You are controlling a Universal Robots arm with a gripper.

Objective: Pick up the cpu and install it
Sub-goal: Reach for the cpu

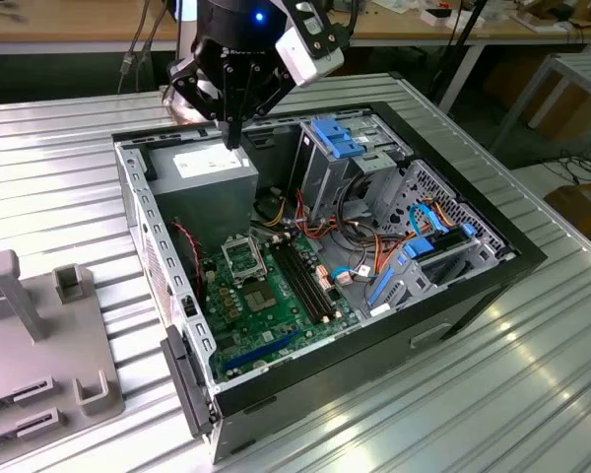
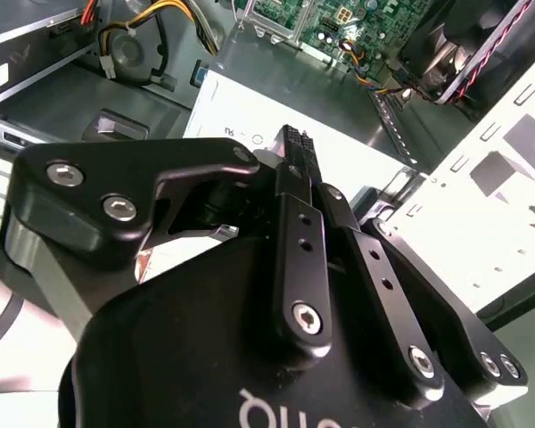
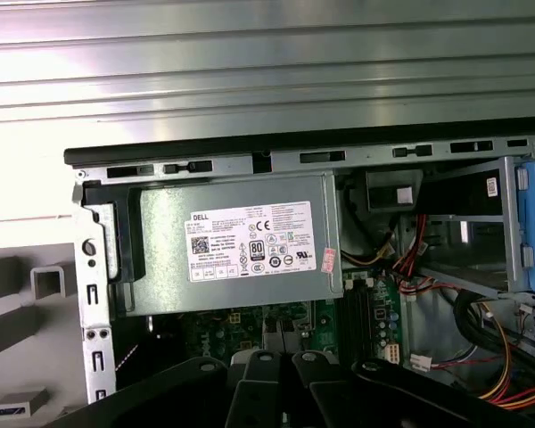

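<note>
One open computer case [image 1: 524, 258] lies on its side on the ribbed metal desk [image 1: 59, 138]. The single gripper [image 1: 232, 140] hangs over the case's far corner, above the one grey power supply [image 1: 212, 169], apart from it. Its two fingers are pressed together into a single dark line, and nothing can be made out between them. The second wrist view shows the same: the gripper [image 2: 294, 141] is clenched, with the power supply's white label [image 2: 366, 156] beyond its tip. In the first wrist view the power supply [image 3: 232, 241] sits in the corner of the case with that one label facing up.

On the floor of the case lies one green motherboard [image 1: 276, 320]. It carries one square silver metal frame, the socket's opened cover, and, just beside the frame on the near side, the cpu socket itself [image 1: 259, 299]. Where the cpu lies cannot be told; whether it sits in the socket is unclear.

On the exterior view's left, well apart from the gripper, one grey fixture [image 1: 39, 350] rests on the desk beside the case, with three upright pieces rising from it.
</note>
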